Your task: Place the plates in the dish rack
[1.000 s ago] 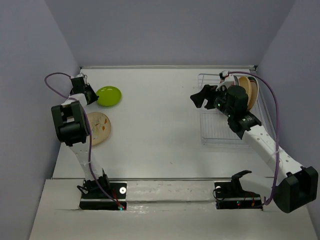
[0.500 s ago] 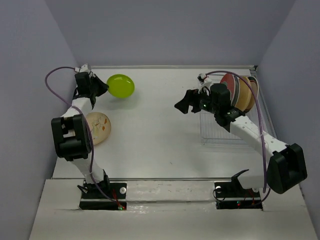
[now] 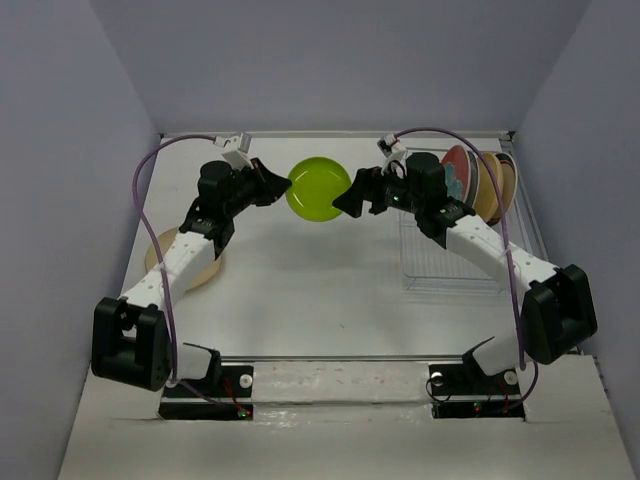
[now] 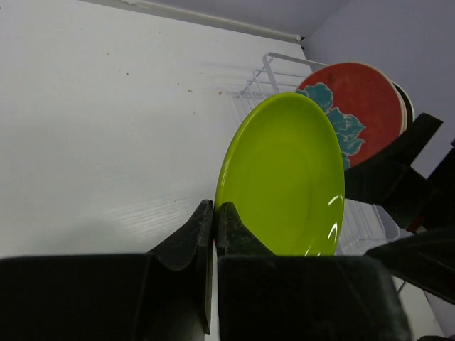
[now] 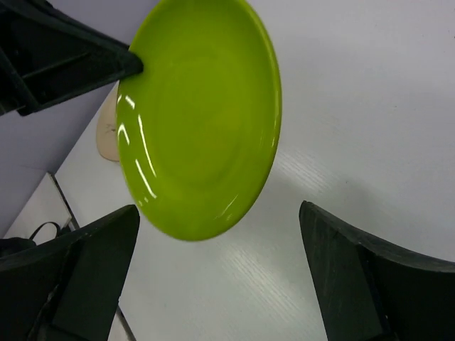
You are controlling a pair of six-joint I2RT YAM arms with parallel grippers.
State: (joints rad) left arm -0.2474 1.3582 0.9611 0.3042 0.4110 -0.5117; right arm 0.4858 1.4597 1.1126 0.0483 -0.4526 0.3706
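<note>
White tabletop (image 3: 300, 275) between lavender walls, overhead view. The left gripper (image 3: 285, 187) is pinching the left rim of the lime green plate (image 3: 318, 190), mid-table toward the far edge. The right gripper (image 3: 345, 196) is sitting spread at the plate's right rim; contact unclear. The dish rack (image 3: 450, 262) is standing to the right, carrying the red plate (image 3: 455, 168) and tan plates (image 3: 495, 185) on edge at its far end, with bare wire rows nearer the arms. A speckled tan plate (image 3: 195, 265) is lying flat at left, partly under the left arm.

Left wrist view: fingers (image 4: 202, 234) are clamping shut on the green rim. The red plate and rack wire are showing behind, and the right gripper's dark fingers are crowding the right side.

Right wrist view: fingers (image 5: 92, 270) are gaping wide and gripping nothing. The green plate is hanging ahead, with its shadow falling on the table.
</note>
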